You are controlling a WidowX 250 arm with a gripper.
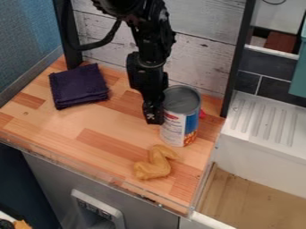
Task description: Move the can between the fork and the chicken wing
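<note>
Desk: wood-block top; white sink unit alongside, view's R. Chicken wing nr. front edge. Can behind wing, stdg. upright, long axis vert., lid up. Jaws at can's side; state n/d, cannot tell. Red item behind can, part. hidden. Folded dk. cloth toward rear. Whitewashed plank wall beyond.

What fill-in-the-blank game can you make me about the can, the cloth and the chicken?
The can isn't tipped over; it stands ____.
The dark cloth isn't spread out; it is neatly ____.
In the picture, the cloth lies to the ____ of the black gripper.
Near the counter's front edge lies a golden-brown chicken ____.

Missing words: upright; folded; left; wing.
</note>
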